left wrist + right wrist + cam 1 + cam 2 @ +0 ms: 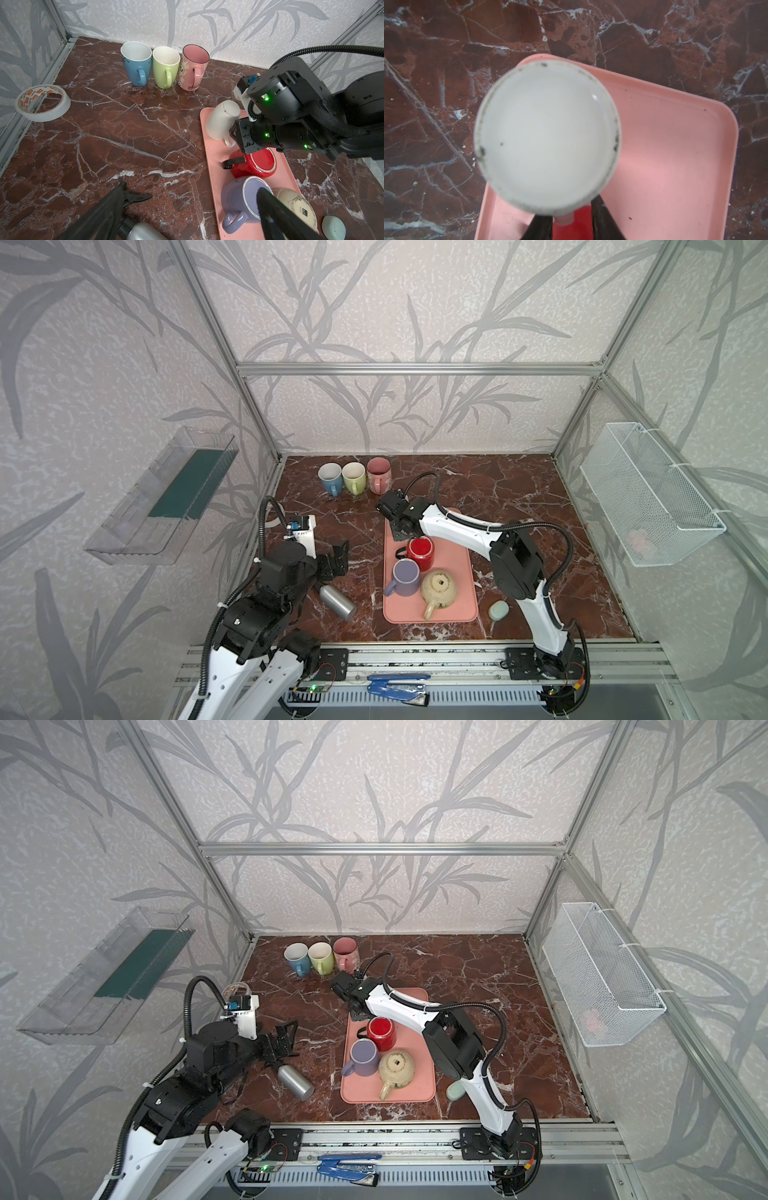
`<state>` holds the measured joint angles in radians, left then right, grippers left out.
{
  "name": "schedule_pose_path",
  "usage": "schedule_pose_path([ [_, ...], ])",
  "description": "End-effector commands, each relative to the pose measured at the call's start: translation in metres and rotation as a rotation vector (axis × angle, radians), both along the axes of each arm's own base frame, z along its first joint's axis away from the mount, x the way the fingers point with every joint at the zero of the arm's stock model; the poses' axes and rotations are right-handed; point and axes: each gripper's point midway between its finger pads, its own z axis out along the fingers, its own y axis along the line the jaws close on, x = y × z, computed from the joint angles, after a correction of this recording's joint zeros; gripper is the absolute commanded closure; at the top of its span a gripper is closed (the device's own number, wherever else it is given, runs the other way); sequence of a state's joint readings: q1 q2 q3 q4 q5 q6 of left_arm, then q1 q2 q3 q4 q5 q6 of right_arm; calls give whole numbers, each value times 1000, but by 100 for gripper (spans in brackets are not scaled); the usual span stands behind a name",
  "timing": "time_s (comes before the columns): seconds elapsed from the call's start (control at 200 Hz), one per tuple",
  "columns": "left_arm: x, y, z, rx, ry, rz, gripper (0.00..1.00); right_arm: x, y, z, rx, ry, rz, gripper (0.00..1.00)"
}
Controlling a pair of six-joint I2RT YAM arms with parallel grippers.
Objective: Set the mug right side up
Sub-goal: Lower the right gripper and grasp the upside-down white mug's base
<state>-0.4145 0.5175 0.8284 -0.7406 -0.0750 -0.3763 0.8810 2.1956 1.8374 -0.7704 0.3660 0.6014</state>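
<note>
A white mug stands upside down at the far end of the pink tray. In the right wrist view its round base fills the middle. My right gripper reaches down over it, and one black finger passes on each side of the mug's handle. The fingertips are hidden under the base. In both top views the right gripper covers the mug. My left gripper hangs open and empty over the table left of the tray.
On the tray a red mug, a purple mug and a beige mug sit base up. Blue, green and pink mugs stand upright at the back. A steel bottle and tape roll lie left.
</note>
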Motion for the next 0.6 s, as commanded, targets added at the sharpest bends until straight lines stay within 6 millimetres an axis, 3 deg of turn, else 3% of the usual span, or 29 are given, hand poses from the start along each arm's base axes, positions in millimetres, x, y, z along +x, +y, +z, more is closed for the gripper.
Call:
schedule_pose_path([
  [0.0,-3,-1,-5,14,8,-16,2,8,-6,-2,-30,-1,-7,70],
  [0.595,-2,0,-5,22,6,-14,3,18,2,-11,-78,55,34,76],
])
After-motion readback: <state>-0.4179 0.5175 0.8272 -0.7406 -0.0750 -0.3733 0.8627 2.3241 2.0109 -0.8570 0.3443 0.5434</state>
